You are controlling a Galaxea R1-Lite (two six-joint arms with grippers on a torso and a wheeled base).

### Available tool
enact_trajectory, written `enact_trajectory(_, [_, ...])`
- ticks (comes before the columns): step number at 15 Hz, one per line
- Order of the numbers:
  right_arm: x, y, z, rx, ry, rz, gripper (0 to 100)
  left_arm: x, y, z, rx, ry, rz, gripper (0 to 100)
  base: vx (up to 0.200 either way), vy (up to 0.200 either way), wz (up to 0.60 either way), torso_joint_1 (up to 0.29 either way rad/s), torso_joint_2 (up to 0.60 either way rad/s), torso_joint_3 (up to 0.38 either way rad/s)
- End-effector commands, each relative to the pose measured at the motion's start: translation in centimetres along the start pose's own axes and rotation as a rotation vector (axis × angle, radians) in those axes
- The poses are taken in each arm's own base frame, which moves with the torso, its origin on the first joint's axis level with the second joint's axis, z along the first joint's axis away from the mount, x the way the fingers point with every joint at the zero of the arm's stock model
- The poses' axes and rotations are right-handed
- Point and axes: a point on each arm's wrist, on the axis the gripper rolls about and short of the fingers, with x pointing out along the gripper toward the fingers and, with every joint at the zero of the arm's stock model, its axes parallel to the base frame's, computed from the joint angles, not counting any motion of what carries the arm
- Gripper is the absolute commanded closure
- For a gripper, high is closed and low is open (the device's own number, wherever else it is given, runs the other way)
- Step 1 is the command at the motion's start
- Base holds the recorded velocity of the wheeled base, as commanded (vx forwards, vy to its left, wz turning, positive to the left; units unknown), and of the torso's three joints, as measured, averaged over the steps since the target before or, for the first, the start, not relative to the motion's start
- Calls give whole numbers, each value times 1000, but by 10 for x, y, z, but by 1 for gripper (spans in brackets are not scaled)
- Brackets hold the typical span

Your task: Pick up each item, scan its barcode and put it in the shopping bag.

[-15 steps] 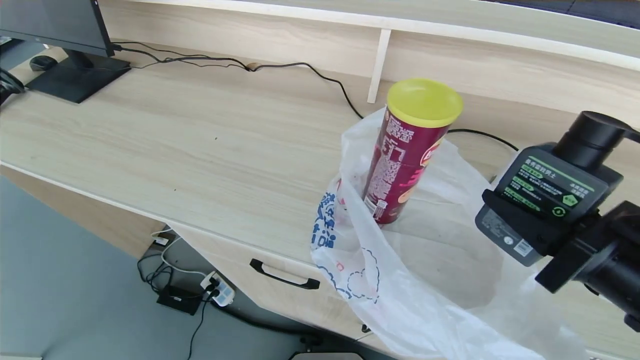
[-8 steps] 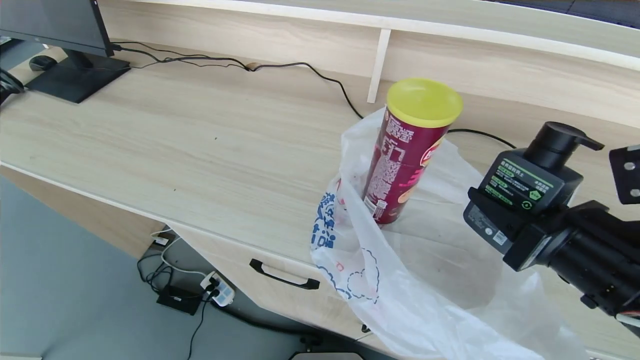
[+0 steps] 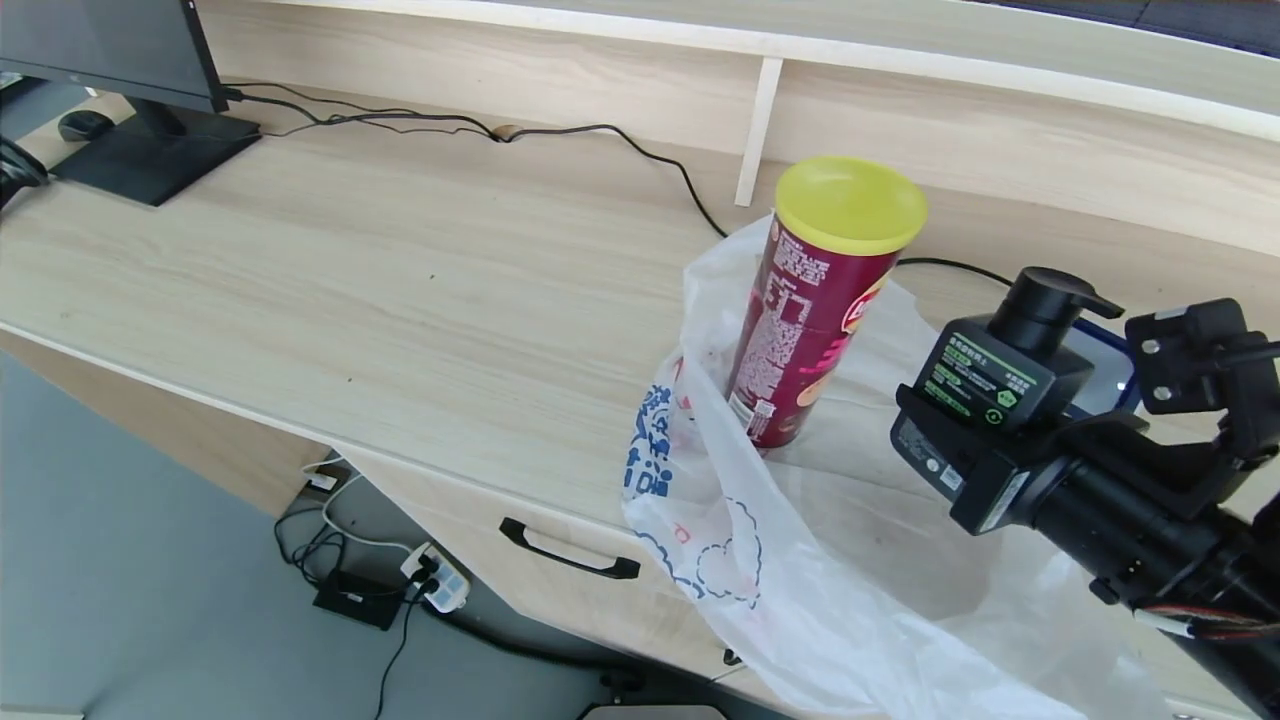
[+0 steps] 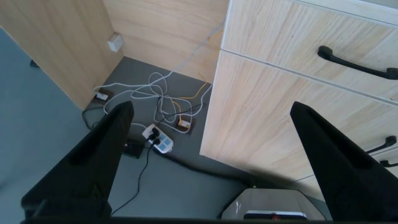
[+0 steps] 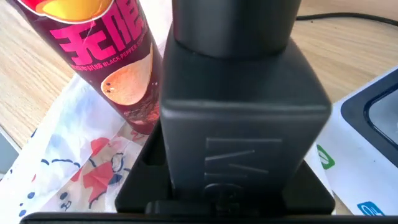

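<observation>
A tall red chips can (image 3: 815,310) with a yellow lid stands upright on the counter, inside the mouth of the white plastic shopping bag (image 3: 800,580). My right gripper (image 3: 975,480) is shut on a dark square pump bottle (image 3: 985,395) with green labels, held tilted just right of the can and above the bag's opening. In the right wrist view the bottle (image 5: 242,124) sits close in front, with the chips can (image 5: 106,56) beyond it. My left gripper (image 4: 211,168) hangs open below the counter's level, facing the floor, with nothing between its fingers (image 4: 93,168).
A monitor stand (image 3: 150,150) and a mouse (image 3: 85,125) sit at the counter's far left, with cables (image 3: 600,135) along the back wall. A white and blue device (image 3: 1105,365) lies behind the bottle. Drawers with black handles (image 3: 568,548) front the counter; a power strip (image 3: 435,582) lies on the floor.
My right arm has carried the pump bottle leftward and downward, closer to the chips can and the bag. The can and the bag have stayed put.
</observation>
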Motion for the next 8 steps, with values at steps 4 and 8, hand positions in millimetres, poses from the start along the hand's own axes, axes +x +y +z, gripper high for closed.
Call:
enact_trajectory(4, [17, 3, -30, -49, -68, -20, 100, 0, 0, 0, 0, 0, 0, 0, 0, 0, 0, 0, 0, 0])
enact_trajectory(8, [17, 3, -44, -62, -48, -19, 100, 0, 0, 0, 0, 0, 0, 0, 0, 0, 0, 0, 0, 0])
